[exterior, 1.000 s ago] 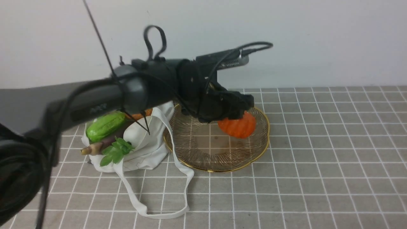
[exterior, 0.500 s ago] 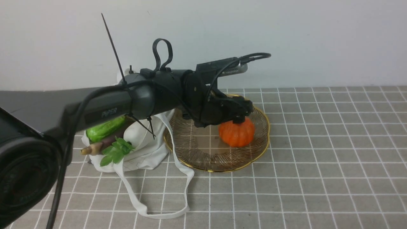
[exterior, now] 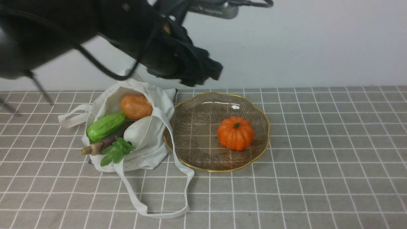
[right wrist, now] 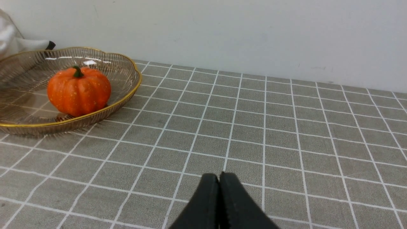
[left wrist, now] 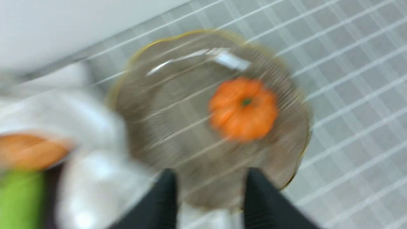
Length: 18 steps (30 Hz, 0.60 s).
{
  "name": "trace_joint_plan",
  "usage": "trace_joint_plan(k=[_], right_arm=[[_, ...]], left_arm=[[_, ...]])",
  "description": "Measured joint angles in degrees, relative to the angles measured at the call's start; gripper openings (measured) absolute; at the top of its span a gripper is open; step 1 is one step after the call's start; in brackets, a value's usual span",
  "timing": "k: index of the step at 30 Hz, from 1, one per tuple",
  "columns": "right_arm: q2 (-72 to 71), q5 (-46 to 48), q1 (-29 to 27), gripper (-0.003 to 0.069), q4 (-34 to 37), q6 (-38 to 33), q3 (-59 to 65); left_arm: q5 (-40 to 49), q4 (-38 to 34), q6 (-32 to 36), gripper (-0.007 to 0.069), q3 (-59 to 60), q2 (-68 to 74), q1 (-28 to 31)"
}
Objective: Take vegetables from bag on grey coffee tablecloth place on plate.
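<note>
One pumpkin (exterior: pixel 235 137) on plate (exterior: pixel 190 127); left hand (left wrist: pixel 211 174) spread, empty; right hand (right wrist: pixel 219 178) closed.

I record the plate (exterior: pixel 187 127) as glossy ribbed glass with a shiny gold rim, the pumpkin (exterior: pixel 235 133) on it as smooth, plastic-looking, and the bag (exterior: pixel 146 136) beside it as soft matt cloth.

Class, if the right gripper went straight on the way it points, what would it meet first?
Probably bare tablecloth, then the wall; depth is unclear. The right gripper is shut, and the plate sits off its line.
</note>
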Motion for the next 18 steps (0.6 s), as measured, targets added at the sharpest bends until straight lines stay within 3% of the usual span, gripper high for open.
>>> trace_joint_plan(k=[2,4,9,14,18], right_arm=[[0.0,0.0,0.0,-0.0015,0.0,0.0,0.0],[0.0,0.0,0.0,-0.0015,0.0,0.0,0.0],[0.0,0.0,0.0,-0.0015,0.0,0.0,0.0],[0.0,0.0,0.0,-0.0015,0.0,0.0,0.0],[0.0,0.0,0.0,-0.0015,0.0,0.0,0.0]], left_arm=[[8.33,5.49,0.11,0.0069,0.3,-5.76,0.0],[12.8,8.71,0.07,0.002,1.47,-10.39,0.0],[16.56,11.7,-3.06,-0.0005,13.81,-24.22,0.02],[6.75,9.04,-6.9,-0.0005,32.05,-37.22,0.02],[-13.39,5.02,-9.76,-0.0005,54.34,-50.71,0.02]])
